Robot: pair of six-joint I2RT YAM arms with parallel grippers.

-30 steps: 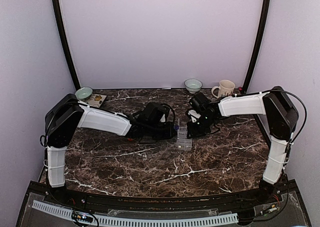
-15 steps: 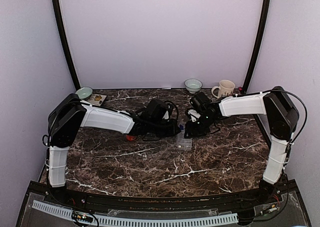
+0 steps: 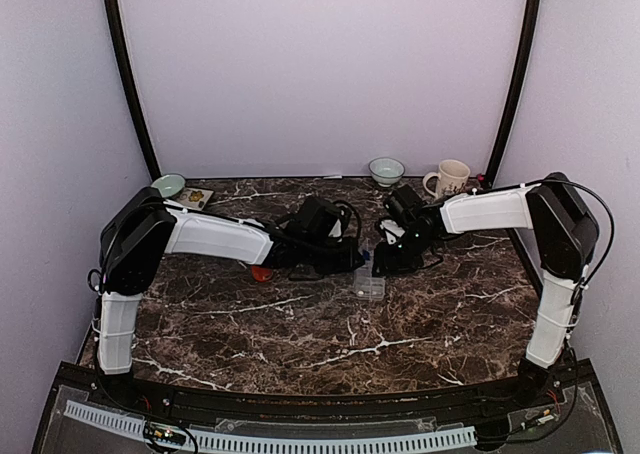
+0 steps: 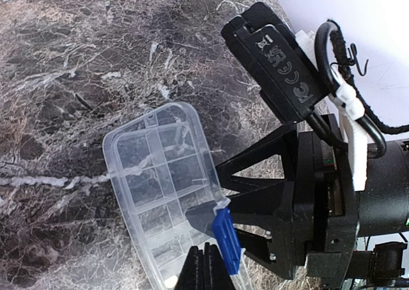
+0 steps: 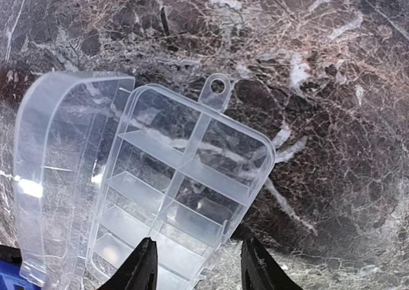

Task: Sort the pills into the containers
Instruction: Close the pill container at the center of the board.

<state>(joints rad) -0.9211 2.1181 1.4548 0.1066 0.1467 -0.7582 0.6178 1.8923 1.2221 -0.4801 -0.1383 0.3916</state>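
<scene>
Found the left arm stretched out from its base toward the organiser box [image 5: 192, 168], upper link rising to a bent elbow, forearm running low to the box's left side. Saw the left gripper [image 4: 204, 267] right at the box's left edge, fingers drawn close with only a thin slit between. Could not tell whether pinching anything, though noted a small blue piece [image 4: 227, 239] just past the tips, against the box's edge. Found the right arm folded over from the other side, forearm aimed at the box. Saw the right gripper [image 5: 199, 267] poised over the box at the end opposite its tab, fingers partly open.

Compared with a second before: saw the left wrist carried closer to the box. Also saw an orange-red thing [image 3: 260, 272], covered by that arm then, now showing well to the left of the box. Found the right gripper and the box itself much where seen before.

Found the box lying flat on the dark marble table [image 3: 300, 344], between the two grippers, with a white mug [image 3: 452, 177] well beyond it to the right. Noted clear plastic throughout, two columns of small compartments, and a hanging tab with a round hole at one end. Saw the hinged lid [image 5: 57, 149] swung open and standing up along the box's left side.
</scene>
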